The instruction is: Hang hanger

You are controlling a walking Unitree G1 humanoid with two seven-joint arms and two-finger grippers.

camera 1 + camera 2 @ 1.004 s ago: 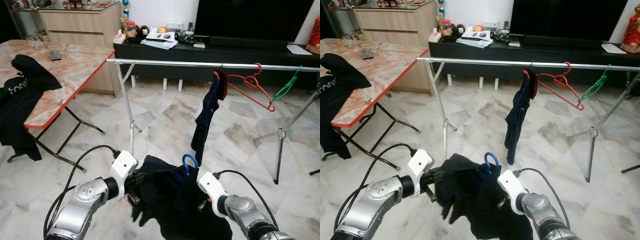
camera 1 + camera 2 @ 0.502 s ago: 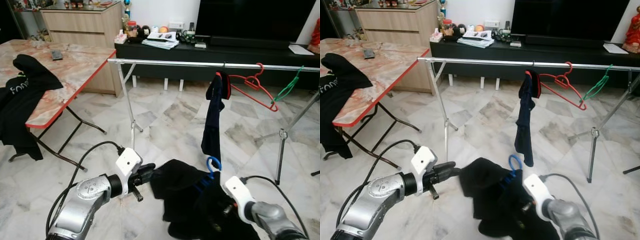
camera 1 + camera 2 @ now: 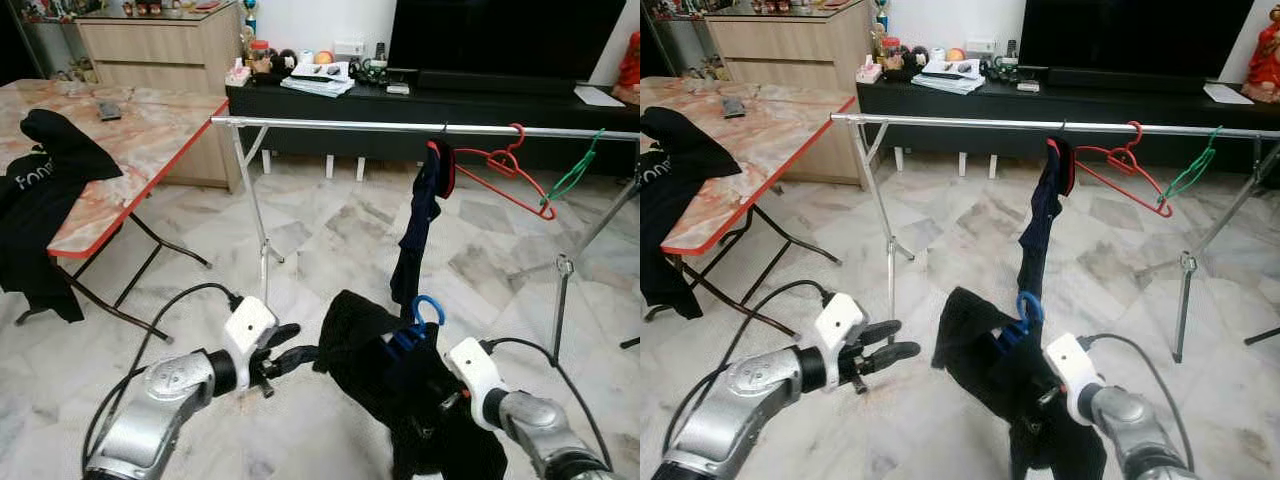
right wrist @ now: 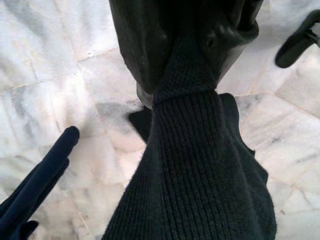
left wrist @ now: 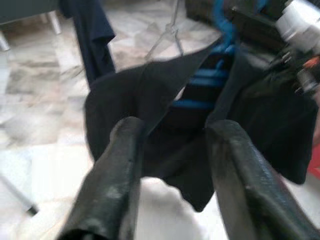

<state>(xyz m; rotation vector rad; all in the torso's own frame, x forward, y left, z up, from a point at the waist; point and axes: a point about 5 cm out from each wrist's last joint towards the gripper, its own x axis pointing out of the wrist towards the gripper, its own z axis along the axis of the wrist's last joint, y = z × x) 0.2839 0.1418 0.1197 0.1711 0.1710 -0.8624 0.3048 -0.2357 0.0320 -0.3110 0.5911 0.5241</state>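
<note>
Gripping black garment [image 3: 400,380], right pincer [image 4: 192,60] clamped.

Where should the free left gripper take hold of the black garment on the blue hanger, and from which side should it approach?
Probably the loose upper-left edge of the black garment, where the cloth hangs off the blue hanger and faces the left gripper. Come in level from the robot's left: its fingers are open with that flap straight ahead. The right gripper already pinches the cloth lower down.

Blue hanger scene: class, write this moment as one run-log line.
right gripper: shut on black garment with blue hanger | left gripper: open, apart | rail: not reached
</note>
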